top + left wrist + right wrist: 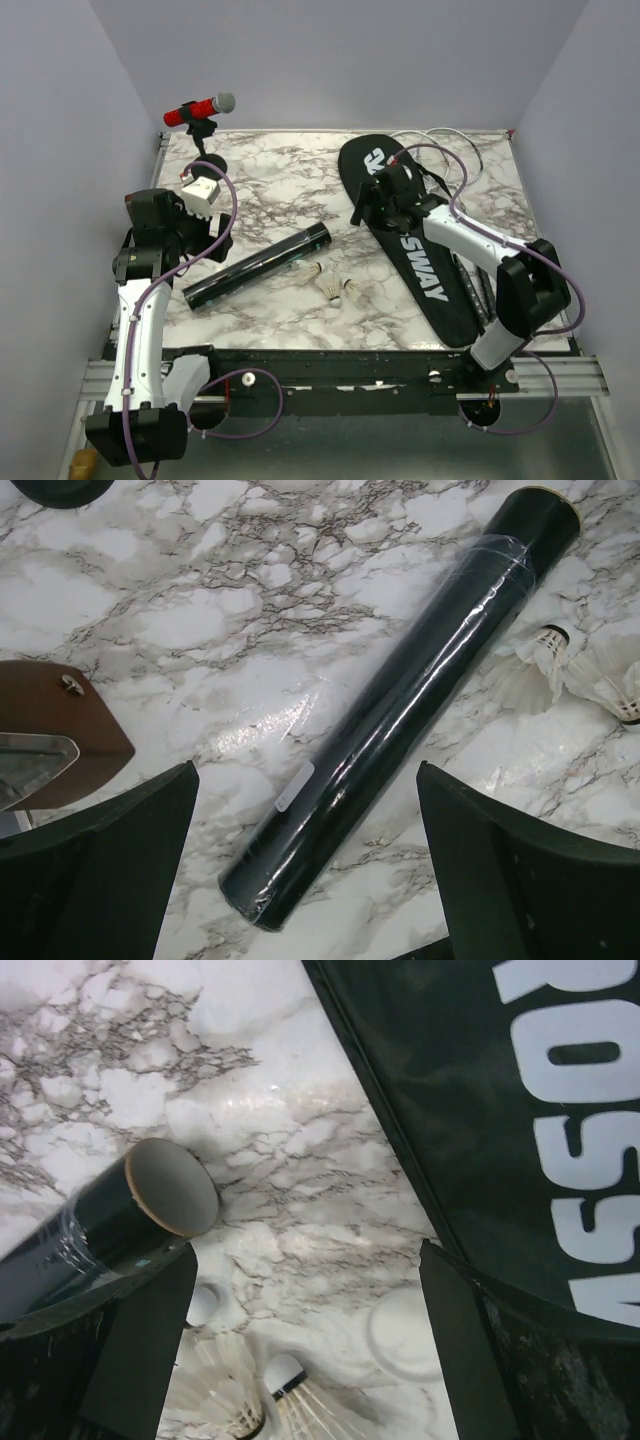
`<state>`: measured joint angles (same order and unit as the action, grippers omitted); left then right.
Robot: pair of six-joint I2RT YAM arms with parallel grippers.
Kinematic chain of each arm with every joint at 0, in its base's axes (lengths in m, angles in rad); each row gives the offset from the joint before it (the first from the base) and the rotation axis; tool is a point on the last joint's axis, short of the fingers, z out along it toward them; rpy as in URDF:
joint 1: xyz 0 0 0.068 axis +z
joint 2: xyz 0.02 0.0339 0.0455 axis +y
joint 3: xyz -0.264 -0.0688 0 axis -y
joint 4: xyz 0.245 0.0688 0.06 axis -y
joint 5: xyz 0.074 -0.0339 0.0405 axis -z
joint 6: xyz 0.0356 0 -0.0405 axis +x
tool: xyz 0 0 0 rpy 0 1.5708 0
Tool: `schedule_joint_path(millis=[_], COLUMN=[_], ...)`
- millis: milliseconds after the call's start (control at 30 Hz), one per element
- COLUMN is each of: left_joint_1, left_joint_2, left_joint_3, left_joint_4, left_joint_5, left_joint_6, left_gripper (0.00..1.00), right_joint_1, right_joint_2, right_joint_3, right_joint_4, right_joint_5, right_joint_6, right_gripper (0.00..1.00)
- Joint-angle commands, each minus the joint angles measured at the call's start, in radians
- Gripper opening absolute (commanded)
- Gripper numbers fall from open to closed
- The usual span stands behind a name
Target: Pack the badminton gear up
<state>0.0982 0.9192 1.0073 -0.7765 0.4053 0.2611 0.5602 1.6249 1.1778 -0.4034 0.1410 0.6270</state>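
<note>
1. Marbled counter point(270, 190) carries all the gear. The tube point(258, 265) lies slantwise left of centre, 3 shuttlecocks point(335, 285) are loose just beside its far open end, and the bag point(430, 290) stretches along the right side. Dark handles of the rackets point(480, 295) lie beside the bag's right edge.
2. The left jaws are released and empty, spread wide well above the table and not yet around the tube. The tube is round and wrapped in glossy film, so a closing squeeze could make it roll or slip out. A grasp close to one end could also let the far end droop.
3. The right jaws are likewise released and hold nothing. They hang above the tube's open mouth point(170, 1185), the shuttlecocks point(290, 1400) and the bag's edge point(480, 1090). Coming down off-target could crush feathers or flick a shuttlecock away. A hard pinch would bend the skirt.
4. The bag is soft and the right arm reaches over it, so a careless sweep could drag it or snag a cable. Whether its zip is open cannot be told.
5. The brown wedge point(60, 730) sits just left of the left jaws and the microphone point(200, 108) stands at the far-left corner. A wide swing with the long tube could strike either.
</note>
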Motion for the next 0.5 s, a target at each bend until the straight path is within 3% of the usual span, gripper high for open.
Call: schedule_joint_path(millis=[0,467], left_joint_1=[0.001,0.003], left_joint_2=[0.003,0.03], left_joint_3=[-0.022,-0.064], left_joint_4=[0.017,-0.018], left_joint_5=[0.012,0.05], left_joint_6=[-0.011,0.135], left_gripper=[0.99,0.99], right_joint_1=[0.007,0.006], right_joint_2=[0.085,0.378], right_joint_3=[0.101,0.316], right_joint_4=[0.06,0.187], right_joint_5=[-0.058,-0.395], right_joint_6=[-0.01,-0.067], right_gripper=[1.0,0.95])
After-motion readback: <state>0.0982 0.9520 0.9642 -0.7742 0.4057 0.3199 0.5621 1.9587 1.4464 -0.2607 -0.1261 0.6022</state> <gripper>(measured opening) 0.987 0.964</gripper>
